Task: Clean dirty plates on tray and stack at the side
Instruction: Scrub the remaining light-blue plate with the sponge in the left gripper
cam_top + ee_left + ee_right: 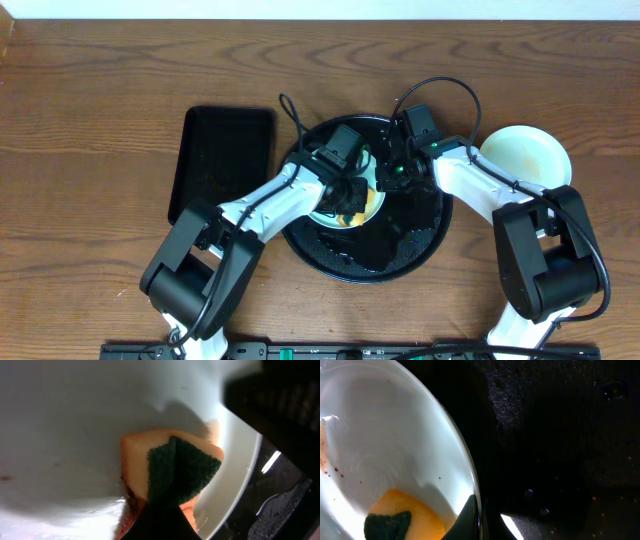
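Item: aqua plate, brown specks inside, on the round black tray, mid-worktop. Right gripper closed on its rim, apparently to steady it. Left gripper clamped on a yellow-green sponge, pressed inside the plate for scrubbing. Pale yellow plate on bare worktop right of the tray, likely the stacking spot; rectangular tray left

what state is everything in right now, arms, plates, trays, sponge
left gripper: jaws shut on sponge
right gripper: jaws shut on rim of tray plate
sponge: squeezed, pressed on tray plate
tray plate: in round tray, wet, a few brown specks
round tray: wet
side plate: on bare table, looks clean
rectangular tray: nothing in it
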Robot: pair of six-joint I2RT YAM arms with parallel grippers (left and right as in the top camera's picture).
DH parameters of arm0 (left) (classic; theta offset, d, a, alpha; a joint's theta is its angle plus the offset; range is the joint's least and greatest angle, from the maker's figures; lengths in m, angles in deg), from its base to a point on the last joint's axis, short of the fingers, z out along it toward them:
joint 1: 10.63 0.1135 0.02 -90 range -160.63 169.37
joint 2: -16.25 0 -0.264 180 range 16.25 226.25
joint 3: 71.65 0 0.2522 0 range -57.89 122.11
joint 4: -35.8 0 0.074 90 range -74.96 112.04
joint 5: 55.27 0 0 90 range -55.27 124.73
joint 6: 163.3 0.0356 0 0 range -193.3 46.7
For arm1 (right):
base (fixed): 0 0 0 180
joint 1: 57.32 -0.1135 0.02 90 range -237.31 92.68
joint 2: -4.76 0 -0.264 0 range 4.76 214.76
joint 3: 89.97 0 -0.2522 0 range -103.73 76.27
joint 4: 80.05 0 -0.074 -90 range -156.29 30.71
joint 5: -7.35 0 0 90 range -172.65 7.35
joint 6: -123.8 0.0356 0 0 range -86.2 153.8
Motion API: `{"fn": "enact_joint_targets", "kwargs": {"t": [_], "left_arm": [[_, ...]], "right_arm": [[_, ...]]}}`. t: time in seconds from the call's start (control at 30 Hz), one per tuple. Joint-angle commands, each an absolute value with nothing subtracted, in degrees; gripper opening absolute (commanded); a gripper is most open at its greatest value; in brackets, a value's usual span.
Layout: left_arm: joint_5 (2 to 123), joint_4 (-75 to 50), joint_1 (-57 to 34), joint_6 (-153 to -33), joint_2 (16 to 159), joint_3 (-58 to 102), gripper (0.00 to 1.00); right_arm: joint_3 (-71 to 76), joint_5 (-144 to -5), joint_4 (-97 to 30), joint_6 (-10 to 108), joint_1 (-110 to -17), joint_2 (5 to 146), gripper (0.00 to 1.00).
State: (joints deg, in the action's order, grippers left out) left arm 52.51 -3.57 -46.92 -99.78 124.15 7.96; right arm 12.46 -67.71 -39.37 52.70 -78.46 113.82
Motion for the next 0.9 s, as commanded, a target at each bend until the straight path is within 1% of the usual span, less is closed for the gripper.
{"fn": "enact_joint_targets", "kwargs": {"t": [0.0,0.07,0.2,0.33,0.47,0.53,0.6,0.73,0.87], "left_arm": [[47.5,-4.3,-46.6,-98.6,125.9,7.2,0.08],[42.8,-4.1,-43.8,-98.6,125.9,7.2,0.08],[37.5,-4.0,-38.1,-98.6,125.9,7.2,0.08],[35.7,-4.1,-32.7,-98.6,125.9,7.2,0.07],[35.6,-4.3,-29.3,-98.6,125.7,7.3,0.07],[36.3,-4.9,-28.6,-98.4,124.9,7.3,0.07],[40.6,-5.2,-28.5,-96.4,123.4,7.4,0.07],[49.9,-5.3,-28.5,-96.2,118.9,7.4,0.08],[50.6,-6.0,-28.4,-96.1,114.4,7.4,0.08]], "right_arm": [[13.1,-70.4,-38.0,53.1,-78.7,114.5,0.01],[13.1,-70.4,-37.7,53.1,-78.7,114.5,0.01],[13.1,-70.4,-37.5,53.1,-78.7,114.5,0.01],[13.1,-70.4,-37.2,53.1,-78.7,114.5,0.01],[13.1,-70.4,-37.1,53.1,-78.7,114.5,0.01],[13.1,-70.5,-36.9,53.1,-78.7,114.5,0.01],[13.1,-70.9,-36.7,53.1,-78.7,114.5,0.01],[13.1,-71.9,-36.7,53.1,-78.7,114.5,0.01],[13.1,-73.4,-36.6,53.1,-78.7,114.5,0.01]]}}
